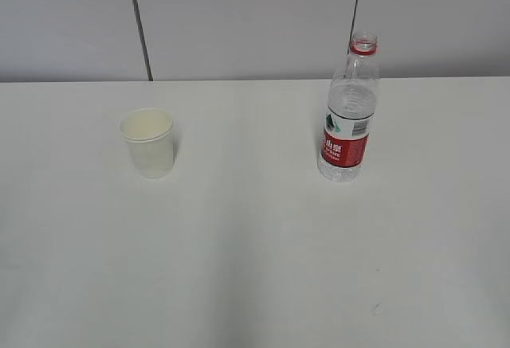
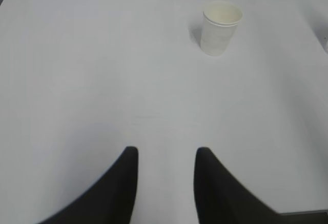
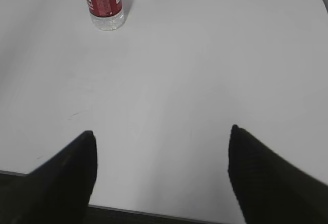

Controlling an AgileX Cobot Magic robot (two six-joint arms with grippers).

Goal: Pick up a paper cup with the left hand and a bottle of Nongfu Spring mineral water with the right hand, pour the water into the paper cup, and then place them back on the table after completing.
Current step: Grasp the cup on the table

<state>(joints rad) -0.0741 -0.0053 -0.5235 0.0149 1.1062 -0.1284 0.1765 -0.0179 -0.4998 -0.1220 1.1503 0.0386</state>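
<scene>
Nearest, the left pincer (image 2: 165, 155) hangs with jaws partly apart and the right pincer (image 3: 161, 134) spread wide, both empty over bare white bench (image 1: 255, 268). Farther off stand the paper cup (image 1: 148, 142) and, well apart, the uncapped water bottle (image 1: 348, 113), nothing between.

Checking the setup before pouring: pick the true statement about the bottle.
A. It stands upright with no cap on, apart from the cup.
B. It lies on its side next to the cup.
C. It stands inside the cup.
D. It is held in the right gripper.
A: the bottle stands upright on the table, its red-ringed neck open, well apart from the paper cup.
</scene>
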